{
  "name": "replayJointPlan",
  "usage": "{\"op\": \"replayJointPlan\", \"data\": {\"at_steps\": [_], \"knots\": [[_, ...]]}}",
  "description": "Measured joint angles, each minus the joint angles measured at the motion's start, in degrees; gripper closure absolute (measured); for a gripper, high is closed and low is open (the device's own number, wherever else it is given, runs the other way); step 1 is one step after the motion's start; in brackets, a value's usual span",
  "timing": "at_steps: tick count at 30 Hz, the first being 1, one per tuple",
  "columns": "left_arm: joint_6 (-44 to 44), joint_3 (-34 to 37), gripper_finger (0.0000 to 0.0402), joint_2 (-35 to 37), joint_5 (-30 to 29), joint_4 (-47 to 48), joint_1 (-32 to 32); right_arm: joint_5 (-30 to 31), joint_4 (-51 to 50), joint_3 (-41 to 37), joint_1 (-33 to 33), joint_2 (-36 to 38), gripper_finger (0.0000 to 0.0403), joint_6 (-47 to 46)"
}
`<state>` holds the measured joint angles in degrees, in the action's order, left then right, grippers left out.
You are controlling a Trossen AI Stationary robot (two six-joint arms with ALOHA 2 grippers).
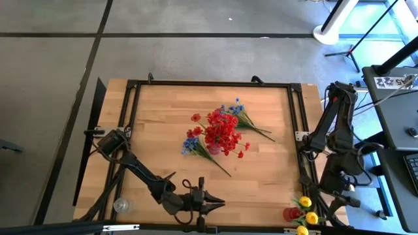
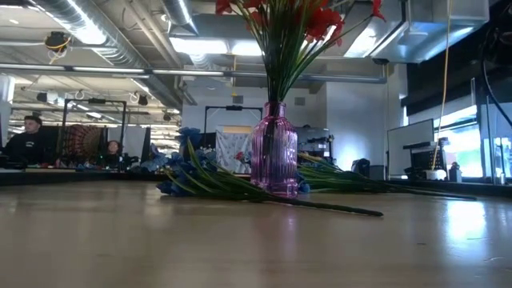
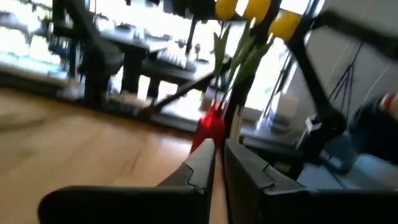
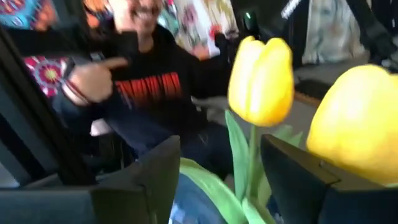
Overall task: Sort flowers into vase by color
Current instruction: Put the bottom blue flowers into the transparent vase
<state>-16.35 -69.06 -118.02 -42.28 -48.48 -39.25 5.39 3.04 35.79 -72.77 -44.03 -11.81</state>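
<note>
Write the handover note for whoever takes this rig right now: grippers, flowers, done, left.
Left gripper: at the table's near edge, fingers nearly together, holding nothing.
Right gripper: open at the near right corner, around the stem of a yellow flower, not gripping.
Yellow flowers: upright in a red vase at that corner.
Red flowers: standing in the purple vase mid-table.
Blue flowers: one sprig lying either side of the purple vase, the other at.
Done: red and yellow appear sorted.
Left: both blue sprigs; whether the clear glass is theirs I cannot tell.
</note>
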Motion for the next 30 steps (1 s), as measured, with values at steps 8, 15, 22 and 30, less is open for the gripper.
{"op": "replayJointPlan", "data": {"at_steps": [8, 15, 22, 30], "knots": [[-22.0, 0.0, 0.0367, 0.0, -7.1, 21.0, 2.6, 6.7, -24.1, 11.7, 0.0, 0.0, 0.0169, -4.7], [-57.4, 0.0, 0.0367, 0.0, -12.5, 47.0, 8.4, 14.2, -33.1, 15.8, 0.0, 0.0, 0.0168, -7.4], [-68.4, 0.0, 0.0308, 0.0, -10.5, 55.6, 11.5, 16.1, -34.4, 16.0, 0.0, 0.0, 0.0168, -8.9], [-98.9, 0.0, 0.0225, 0.0, -4.5, 79.0, 16.1, 16.1, -35.3, 16.0, 0.0, 0.0, 0.0168, -10.1]]}}
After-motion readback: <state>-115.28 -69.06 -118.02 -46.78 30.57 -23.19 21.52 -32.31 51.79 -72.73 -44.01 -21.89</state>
